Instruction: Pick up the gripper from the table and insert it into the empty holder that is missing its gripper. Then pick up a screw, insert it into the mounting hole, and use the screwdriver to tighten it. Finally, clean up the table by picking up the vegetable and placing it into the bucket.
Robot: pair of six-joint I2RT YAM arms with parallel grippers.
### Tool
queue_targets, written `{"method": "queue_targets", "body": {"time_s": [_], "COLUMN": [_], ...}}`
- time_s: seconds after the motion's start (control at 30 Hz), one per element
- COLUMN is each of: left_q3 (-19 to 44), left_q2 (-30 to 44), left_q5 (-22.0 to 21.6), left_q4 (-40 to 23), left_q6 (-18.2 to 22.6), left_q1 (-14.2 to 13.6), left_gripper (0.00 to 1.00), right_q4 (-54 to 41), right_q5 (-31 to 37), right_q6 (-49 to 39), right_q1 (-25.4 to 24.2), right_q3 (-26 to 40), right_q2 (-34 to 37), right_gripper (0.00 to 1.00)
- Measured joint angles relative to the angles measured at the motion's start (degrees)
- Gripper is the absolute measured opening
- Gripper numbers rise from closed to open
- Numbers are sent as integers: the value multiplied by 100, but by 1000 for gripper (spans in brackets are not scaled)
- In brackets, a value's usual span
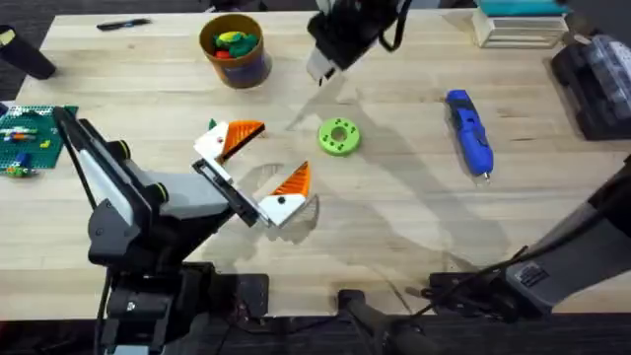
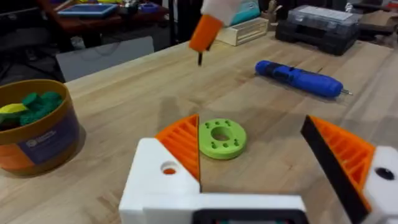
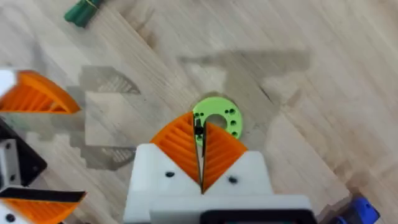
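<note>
My right gripper [image 3: 199,124] hangs high over the table, shut on a small black screw [image 3: 199,132] pinched between its orange pads. Directly below it lies the lime-green disc [image 1: 339,136]. My left gripper [image 1: 273,155] rests low and open just left of the disc, both white fingers carrying orange ribbed pads [image 2: 183,146]. The blue screwdriver [image 1: 469,133] lies to the right. The dark-green vegetable [image 3: 84,9] lies beside the left gripper's far finger. The bucket [image 1: 234,49] stands at the back with toys inside. The gripper piece is seated in its holder on my left gripper.
A black pen [image 1: 123,25] lies at the back left. A green brick plate [image 1: 25,138] sits at the left edge. Boxes and a dark parts case [image 1: 592,79] stand at the back right. Bare wood lies between the disc and the screwdriver.
</note>
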Motion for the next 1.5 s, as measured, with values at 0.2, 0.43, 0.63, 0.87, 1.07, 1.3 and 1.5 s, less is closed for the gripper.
{"method": "queue_targets", "body": {"time_s": [0.2,0.43,0.63,0.87,1.07,1.3,1.5], "left_q3": [0,0,0,0,0,0,0], "left_q2": [0,0,-2,0,0,0,-2], "left_q5": [200,545,953,1438,1562,1566,1581], "left_q4": [-20,-62,-107,-170,-184,-186,-188], "left_q6": [0,0,-2,0,0,0,0], "left_q1": [0,0,0,0,-1,-1,0], "left_gripper": [985,985,985,985,985,986,986], "right_q4": [-550,-831,-856,-860,-860,-910,-915], "right_q5": [4,2,0,0,0,0,0], "right_q6": [2,2,0,2,4,7,7], "right_q1": [81,693,1399,1983,2158,2216,2216], "right_q3": [757,1277,1346,1346,1346,1346,1346], "right_q2": [0,0,0,0,0,0,0], "right_gripper": [4,4,4,4,4,4,4]}}
